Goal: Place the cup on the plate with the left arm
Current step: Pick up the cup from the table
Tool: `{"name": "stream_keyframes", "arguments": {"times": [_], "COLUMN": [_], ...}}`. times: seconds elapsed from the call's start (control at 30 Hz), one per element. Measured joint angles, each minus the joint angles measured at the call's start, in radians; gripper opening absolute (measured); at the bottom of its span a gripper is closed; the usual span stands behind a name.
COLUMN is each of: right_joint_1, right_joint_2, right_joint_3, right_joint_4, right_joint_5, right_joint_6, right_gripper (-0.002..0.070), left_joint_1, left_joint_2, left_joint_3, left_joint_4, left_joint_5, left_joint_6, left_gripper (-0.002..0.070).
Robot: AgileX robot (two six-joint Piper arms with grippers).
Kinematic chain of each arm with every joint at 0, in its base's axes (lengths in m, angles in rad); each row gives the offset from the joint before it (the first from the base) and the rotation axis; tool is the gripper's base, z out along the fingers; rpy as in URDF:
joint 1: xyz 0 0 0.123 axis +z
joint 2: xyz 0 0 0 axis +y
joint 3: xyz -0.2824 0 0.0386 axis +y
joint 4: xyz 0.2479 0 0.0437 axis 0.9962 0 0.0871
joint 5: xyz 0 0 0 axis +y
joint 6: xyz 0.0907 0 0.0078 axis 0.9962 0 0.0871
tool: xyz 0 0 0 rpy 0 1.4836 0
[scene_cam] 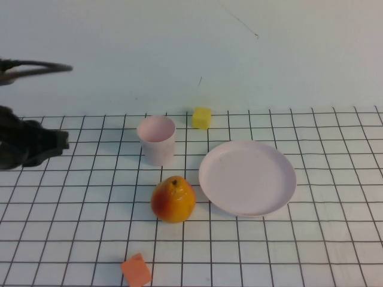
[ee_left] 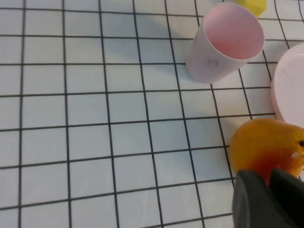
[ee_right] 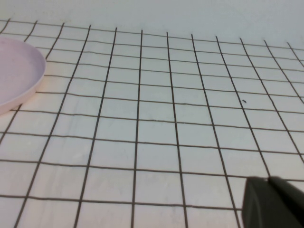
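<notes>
We see the cup (scene_cam: 157,140) upright on the gridded table (scene_cam: 311,239), mouth up, toward the back and left of centre. The plate (scene_cam: 247,177) lies flat to its right and a little nearer us, with a gap of bare cloth between the two rims. A pear (scene_cam: 173,199) stands in front of the cup, just beside the plate's left edge but not touching it. A yellow block (scene_cam: 201,117) sits behind, between cup and plate and near the table's back edge. An orange block (scene_cam: 136,270) rests at the near edge.

Our left gripper (scene_cam: 57,142) hangs at the far left of the table, well apart from the cup, its tip pointing toward it. In the left wrist view its two fingers (ee_left: 254,202) stand close together with only a thin slit between them, and nothing is held. Between this gripper and the cup we have open grid with nothing on it.

Our right gripper (ee_right: 275,202) shows only in its own wrist view as dark fingertips close together, over bare grid well to the right of the plate's rim. The plate is bare.
</notes>
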Motion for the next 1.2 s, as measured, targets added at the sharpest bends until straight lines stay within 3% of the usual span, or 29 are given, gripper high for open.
{"name": "stream_keyframes", "arguments": {"times": [0.2, 0.27, 0.43, 0.77, 0.93, 1.1, 1.2], "right_joint_1": [0.0, 0.0, 0.0, 0.0, 0.0, 0.0, 0.0], "right_joint_2": [0.0, 0.0, 0.0, 0.0, 0.0, 0.0, 0.0], "right_joint_3": [0.0, 0.0, 0.0, 0.0, 0.0, 0.0, 0.0], "right_joint_4": [0.0, 0.0, 0.0, 0.0, 0.0, 0.0, 0.0], "right_joint_5": [0.0, 0.0, 0.0, 0.0, 0.0, 0.0, 0.0], "right_joint_6": [0.0, 0.0, 0.0, 0.0, 0.0, 0.0, 0.0], "right_gripper": [-0.0002, -0.0002, -0.0002, -0.0002, -0.0002, -0.0002, -0.0002], "left_joint_1": [-0.015, -0.039, -0.112, -0.184, -0.186, -0.186, -0.186], "left_joint_2": [0.314, 0.398, 0.611, 0.975, 1.065, 1.104, 1.113], "left_joint_3": [-0.242, -0.333, -0.541, -0.937, -1.041, -1.064, -1.066], "left_joint_4": [-0.066, -0.067, -0.023, 0.224, 0.233, 0.203, 0.172], "left_joint_5": [0.116, 0.142, 0.163, 0.208, 0.246, 0.294, 0.315], "left_joint_6": [0.08, 0.083, 0.046, -0.229, -0.244, -0.19, -0.137], "left_gripper": [0.0296, 0.035, 0.0388, 0.0394, 0.0342, 0.0102, 0.0032]}}
